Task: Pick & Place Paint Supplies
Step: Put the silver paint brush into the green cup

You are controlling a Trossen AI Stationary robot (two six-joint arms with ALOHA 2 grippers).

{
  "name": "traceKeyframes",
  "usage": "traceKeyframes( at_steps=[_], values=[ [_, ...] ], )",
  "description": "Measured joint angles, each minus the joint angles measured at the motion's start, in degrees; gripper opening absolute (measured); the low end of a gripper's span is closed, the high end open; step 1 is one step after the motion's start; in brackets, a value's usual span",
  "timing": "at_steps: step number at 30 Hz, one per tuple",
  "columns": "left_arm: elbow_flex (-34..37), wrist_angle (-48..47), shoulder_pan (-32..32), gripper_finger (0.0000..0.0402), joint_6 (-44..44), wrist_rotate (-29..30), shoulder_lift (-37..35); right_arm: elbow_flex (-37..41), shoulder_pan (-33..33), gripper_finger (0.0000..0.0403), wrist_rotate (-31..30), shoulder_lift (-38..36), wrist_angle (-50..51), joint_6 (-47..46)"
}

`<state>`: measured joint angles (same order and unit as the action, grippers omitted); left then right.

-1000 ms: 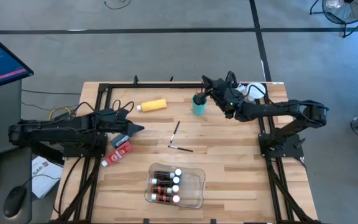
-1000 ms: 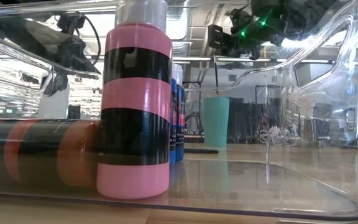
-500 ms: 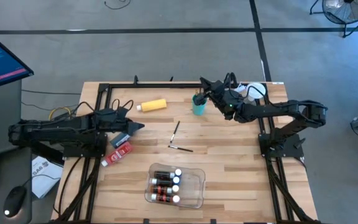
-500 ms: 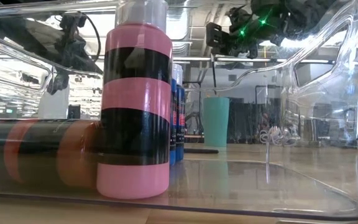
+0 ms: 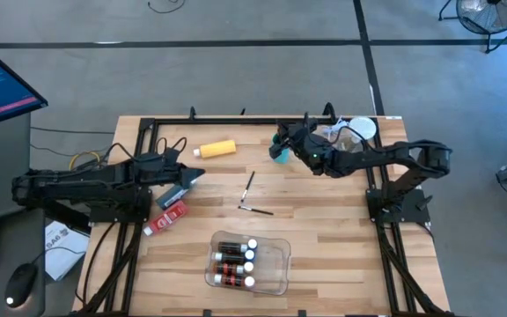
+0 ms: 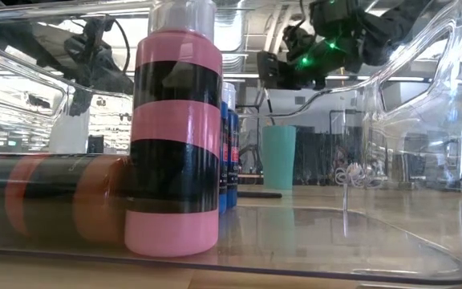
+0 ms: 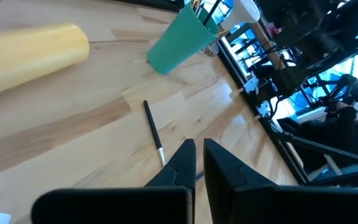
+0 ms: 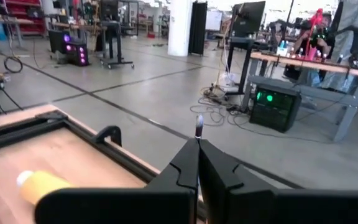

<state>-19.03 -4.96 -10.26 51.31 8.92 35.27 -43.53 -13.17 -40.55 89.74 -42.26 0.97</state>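
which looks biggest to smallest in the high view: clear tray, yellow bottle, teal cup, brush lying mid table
1. clear tray, plainly the largest.
2. yellow bottle.
3. teal cup, though the right arm covers part of it, so its place is unsure.
4. brush, about as long as the bottle but far thinner.

The wooden table (image 5: 324,229) carries a yellow bottle (image 5: 216,149), teal cup (image 5: 281,153), two brushes (image 5: 250,183) — and a clear tray (image 5: 275,255).
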Motion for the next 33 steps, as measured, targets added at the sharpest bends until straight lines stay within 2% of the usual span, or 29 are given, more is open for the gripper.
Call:
traceKeyframes(
  at_steps=[5, 8, 14, 17, 20, 23, 26, 28, 31, 33],
  values=[
    [0.0, 0.2, 0.0, 0.0001, 0.0, 0.1, 0.0, 0.0, 0.0, 0.0002, -1.3, 0.5, -0.1, -1.0],
    [0.0, 0.2, 0.0, 0.0002, -0.1, 0.1, 0.0, 0.0, 0.0, 0.0017, -3.1, 0.5, 0.4, -1.4],
    [0.0, 0.1, 0.0, 0.0002, -1.1, -0.2, 0.0, 0.0, 0.8, 0.0083, -3.8, -0.3, 1.6, -3.0],
    [0.0, 0.1, 0.0, 0.0002, -1.6, -0.2, 0.0, -0.3, 2.2, 0.0117, -6.9, -1.0, 1.3, -2.8],
    [0.0, 0.7, 0.0, 0.0002, -1.4, -0.4, 0.0, -0.7, 4.1, 0.0144, -9.5, -2.7, 2.3, -0.7],
    [0.0, 2.6, 0.0, 0.0002, -1.1, -2.2, -0.4, -3.2, 6.8, 0.0162, -9.1, -6.0, 1.6, 3.0],
    [0.0, 6.0, 0.0, 0.0001, -1.1, -5.7, -0.4, -6.6, 9.8, 0.0171, -6.0, -10.0, 7.7, 3.5],
    [0.0, 8.9, 0.0, 0.0001, -0.9, -9.1, -0.6, -10.1, 11.3, 0.0172, -3.6, -12.8, 15.7, 0.6],
    [0.0, 11.5, 0.0, 0.0001, 0.3, -13.1, -0.6, -17.7, 12.7, 0.0169, 0.5, -15.6, 34.1, -6.4],
    [0.0, 12.6, 0.0, 0.0001, 1.9, -14.5, -0.6, -23.9, 12.6, 0.0163, 5.9, -16.0, 48.8, -12.8]
  ],
)
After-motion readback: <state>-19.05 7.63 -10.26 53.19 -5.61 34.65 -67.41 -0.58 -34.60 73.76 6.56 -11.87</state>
